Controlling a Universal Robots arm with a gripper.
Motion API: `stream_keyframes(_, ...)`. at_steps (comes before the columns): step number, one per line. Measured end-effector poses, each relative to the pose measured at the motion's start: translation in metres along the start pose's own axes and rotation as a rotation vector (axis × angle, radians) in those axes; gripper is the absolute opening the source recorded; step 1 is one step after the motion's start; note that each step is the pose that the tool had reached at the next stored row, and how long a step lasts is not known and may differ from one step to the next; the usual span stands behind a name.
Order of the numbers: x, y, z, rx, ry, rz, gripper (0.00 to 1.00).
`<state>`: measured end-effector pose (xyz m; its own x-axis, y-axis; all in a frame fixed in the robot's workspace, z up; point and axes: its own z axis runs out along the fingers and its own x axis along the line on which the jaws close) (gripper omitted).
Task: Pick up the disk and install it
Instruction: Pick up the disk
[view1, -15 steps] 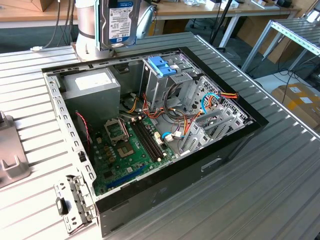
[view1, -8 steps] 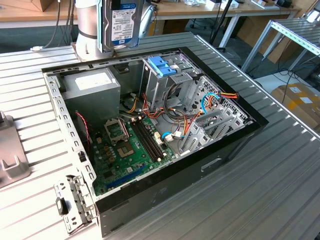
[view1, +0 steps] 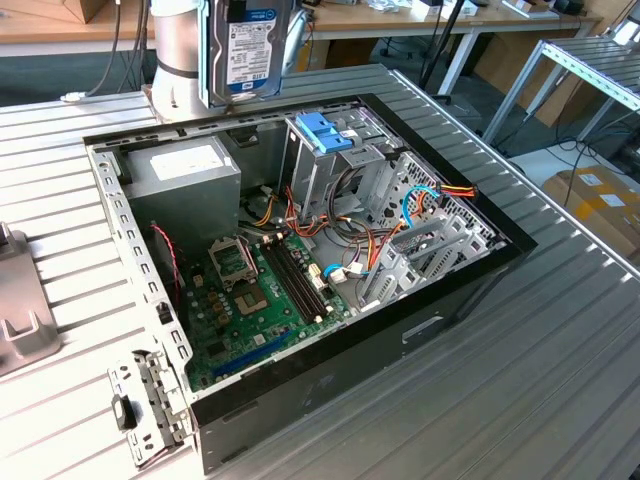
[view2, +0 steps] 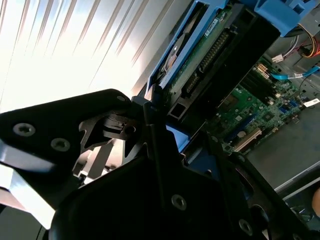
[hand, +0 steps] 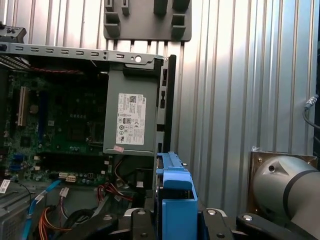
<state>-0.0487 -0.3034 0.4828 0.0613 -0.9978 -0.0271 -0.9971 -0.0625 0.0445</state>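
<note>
Disk (view1: 250, 45) hangs upright over the open case (view1: 400, 350), clamped in my closed gripper (view2: 160, 125). Judgement: its rails should be held square with the blue-topped cage (view1: 325, 135).

The disk (view1: 250, 50) and the arm (view1: 178, 55) beside it ran off the exterior view's top edge. In the second wrist view the hand (view2: 170, 112) covered the disk's near end, and glare washed out the surface (view2: 45, 60). A grey bracket (view1: 20, 310) was cut by the exterior view's left edge.
</note>
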Motion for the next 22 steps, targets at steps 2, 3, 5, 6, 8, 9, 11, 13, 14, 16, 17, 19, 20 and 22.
stream_keyframes(2,0.0014,-0.0005,0.0000,0.0000,-0.0002,0.000,0.37)
stream_keyframes(3,0.0021,-0.0008,-0.0001,0.0000,-0.0003,0.000,0.37)
stream_keyframes(5,0.0038,-0.0014,-0.0001,0.0001,-0.0007,0.000,0.37)
stream_keyframes(6,0.0048,-0.0018,-0.0001,0.0000,-0.0008,0.000,0.37)
stream_keyframes(8,0.0060,-0.0024,-0.0001,0.0001,-0.0011,0.000,0.37)
stream_keyframes(9,0.0067,-0.0027,-0.0002,0.0001,-0.0012,0.000,0.37)
stream_keyframes(11,0.0082,-0.0033,-0.0002,0.0001,-0.0016,0.000,0.37)
stream_keyframes(13,0.0096,-0.0040,-0.0003,0.0001,-0.0019,0.000,0.37)
stream_keyframes(14,0.0103,-0.0043,-0.0003,0.0001,-0.0021,0.000,0.37)
stream_keyframes(16,0.0124,-0.0054,-0.0003,0.0002,-0.0025,0.000,0.37)
stream_keyframes(17,0.0131,-0.0058,-0.0004,0.0001,-0.0025,0.000,0.37)
stream_keyframes(19,0.0141,-0.0064,-0.0005,0.0001,-0.0026,0.000,0.37)
stream_keyframes(20,0.0147,-0.0067,-0.0005,0.0002,-0.0027,0.000,0.37)
stream_keyframes(22,0.0163,-0.0077,-0.0005,0.0002,-0.0028,0.000,0.37)
